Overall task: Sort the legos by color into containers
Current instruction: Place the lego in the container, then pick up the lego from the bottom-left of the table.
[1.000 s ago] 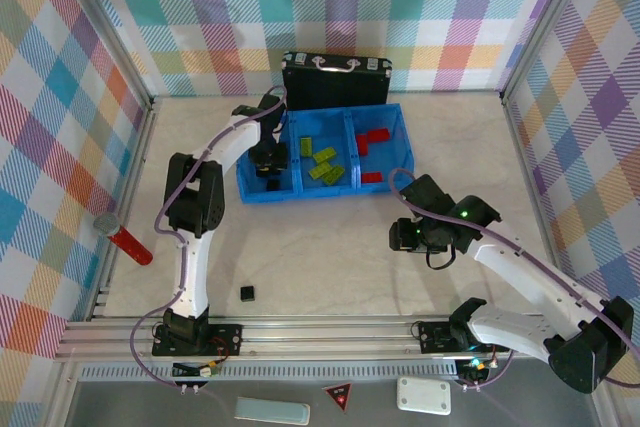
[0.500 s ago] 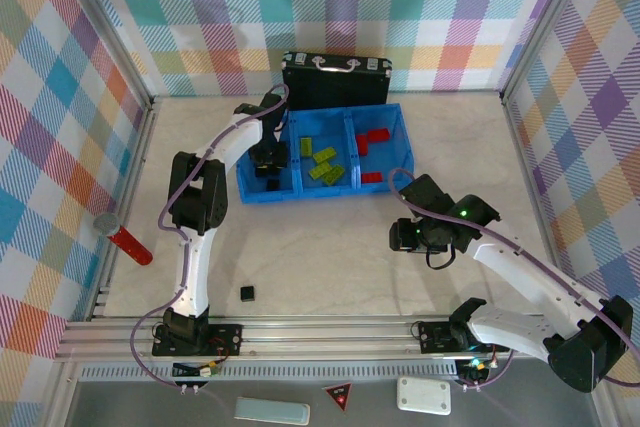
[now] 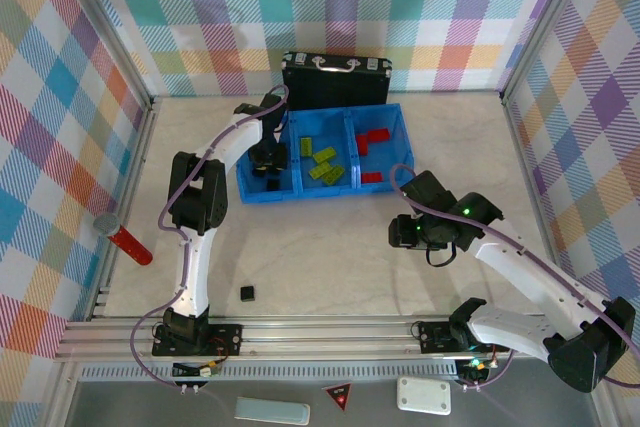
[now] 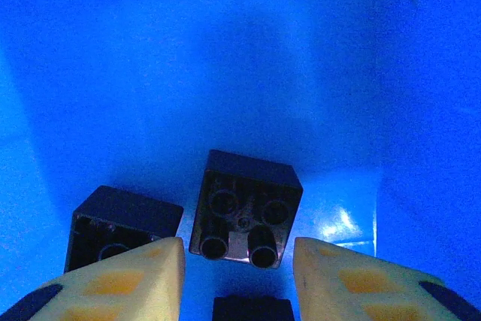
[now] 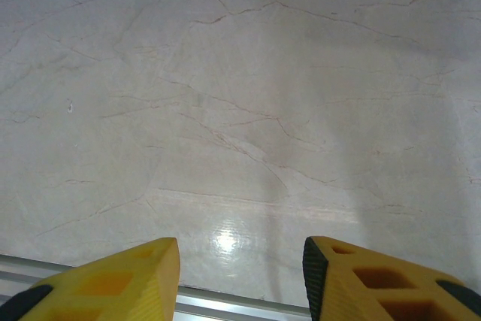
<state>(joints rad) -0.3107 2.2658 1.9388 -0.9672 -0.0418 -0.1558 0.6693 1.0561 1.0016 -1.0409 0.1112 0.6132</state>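
My left gripper (image 4: 234, 249), jaws apart, hangs in the tray's left compartment (image 4: 225, 50). Black lego (image 4: 246, 208) lies upturned on its floor, just past my fingertips. Best lift straight up, no sideways brush.

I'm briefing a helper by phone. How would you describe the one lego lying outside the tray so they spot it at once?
From the bright-blue tray, come toward the near edge, by the left arm's base. Just right of it a small black square lego lies alone on the pale tabletop; the other legos sit inside the tray.
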